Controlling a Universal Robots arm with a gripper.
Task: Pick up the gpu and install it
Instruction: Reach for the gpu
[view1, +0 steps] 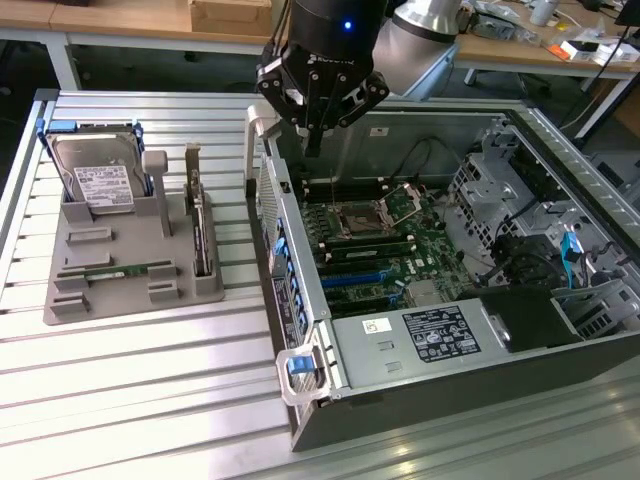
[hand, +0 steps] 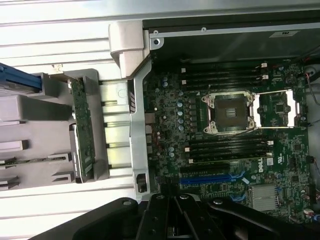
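the gripper (view1: 312, 138), jaws closed on nothing, hangs over the open computer case (view1: 300, 300); the gpu (view1: 201, 228) stands on edge in a grey holder (view1: 100, 300), seemingly kept upright for grasping.

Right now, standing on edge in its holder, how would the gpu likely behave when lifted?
Probably stiff: the gpu is a thin flat board standing upright in the gray holder. Likely light, being so thin. Apt to tip on that narrow edge if unsupported.
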